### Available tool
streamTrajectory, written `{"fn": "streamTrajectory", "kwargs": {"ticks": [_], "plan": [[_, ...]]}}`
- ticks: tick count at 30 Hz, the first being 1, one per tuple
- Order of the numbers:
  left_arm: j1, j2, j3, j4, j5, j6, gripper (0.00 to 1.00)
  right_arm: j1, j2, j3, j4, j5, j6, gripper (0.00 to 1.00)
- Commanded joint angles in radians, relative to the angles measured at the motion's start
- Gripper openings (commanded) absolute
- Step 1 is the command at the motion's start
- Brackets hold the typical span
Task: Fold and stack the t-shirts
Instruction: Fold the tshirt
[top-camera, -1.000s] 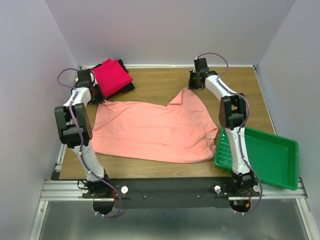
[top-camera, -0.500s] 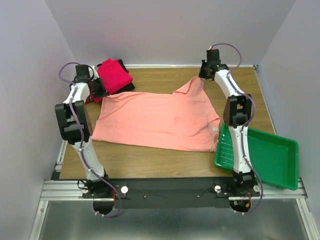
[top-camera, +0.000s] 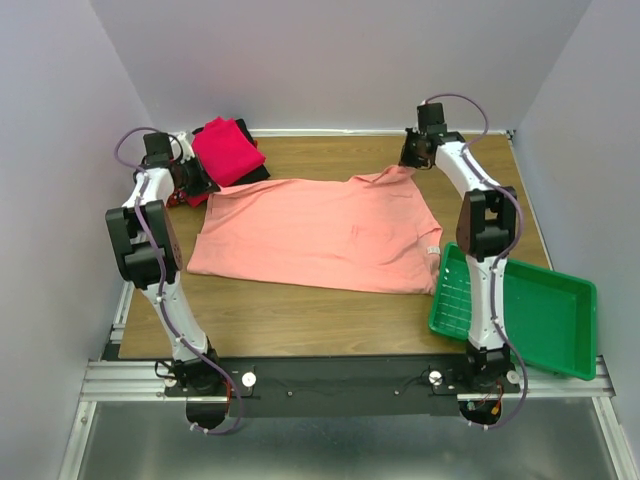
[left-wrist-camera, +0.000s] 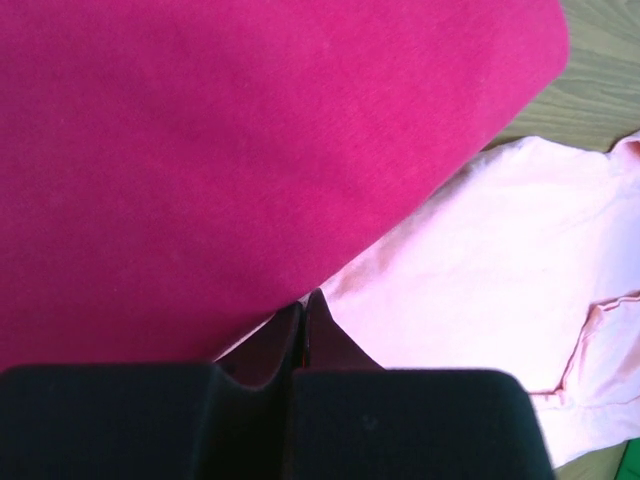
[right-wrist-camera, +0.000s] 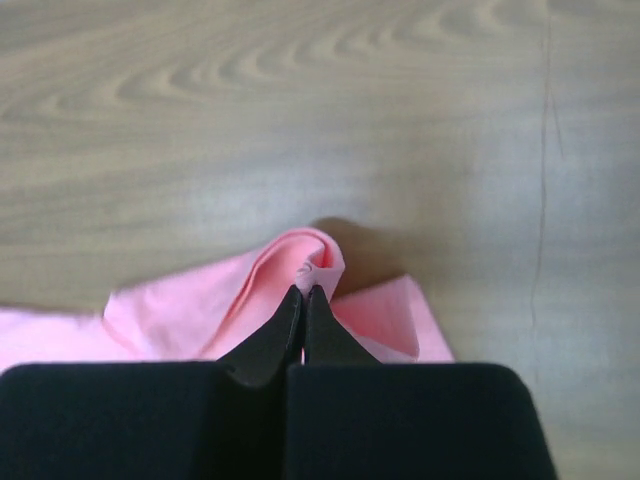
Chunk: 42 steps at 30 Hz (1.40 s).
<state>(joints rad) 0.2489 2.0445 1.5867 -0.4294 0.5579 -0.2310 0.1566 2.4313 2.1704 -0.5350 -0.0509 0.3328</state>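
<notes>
A salmon-pink t-shirt (top-camera: 320, 230) lies spread across the middle of the table, its far edge pulled taut between both grippers. My left gripper (top-camera: 196, 186) is shut on its far left corner (left-wrist-camera: 480, 260), right beside a folded magenta t-shirt (top-camera: 228, 150) that fills most of the left wrist view (left-wrist-camera: 220, 130). That magenta shirt tops a stack with black cloth (top-camera: 256, 172) under it. My right gripper (top-camera: 411, 160) is shut on a bunched fold at the shirt's far right corner (right-wrist-camera: 318, 262), just above the wood.
A green plastic tray (top-camera: 545, 315) sits at the near right, hanging over the table edge, with the pink shirt's hem touching its left rim. Bare wooden tabletop (top-camera: 330, 150) shows behind the shirt and along the front (top-camera: 300, 320). Grey walls close in on three sides.
Both grippers have moved toward the back of the table and apart, dragging the salmon-pink t-shirt with them. The shirt now lies flatter and further back.
</notes>
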Motion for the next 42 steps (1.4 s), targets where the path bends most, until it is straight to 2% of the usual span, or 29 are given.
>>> {"fn": "streamTrajectory", "kwargs": {"ticks": [1, 8, 20, 32, 42], "plan": [[0.023, -0.03, -0.033, -0.011, -0.027, 0.035, 0.0, 0.02, -0.201, -0.162, -0.005, -0.047, 0.005, 0.0], [0.049, -0.041, -0.022, -0.039, -0.116, 0.048, 0.0, 0.05, -0.424, -0.398, -0.003, -0.029, 0.02, 0.0], [0.081, -0.056, -0.007, -0.065, -0.108, 0.065, 0.0, 0.072, -0.673, -0.747, -0.011, -0.047, 0.112, 0.0], [0.087, -0.15, -0.073, -0.068, -0.096, 0.053, 0.0, 0.096, -0.831, -0.836, -0.109, -0.043, 0.15, 0.0], [0.095, -0.256, -0.211, -0.057, -0.181, -0.022, 0.0, 0.126, -0.937, -0.96, -0.157, -0.036, 0.199, 0.0]]}}
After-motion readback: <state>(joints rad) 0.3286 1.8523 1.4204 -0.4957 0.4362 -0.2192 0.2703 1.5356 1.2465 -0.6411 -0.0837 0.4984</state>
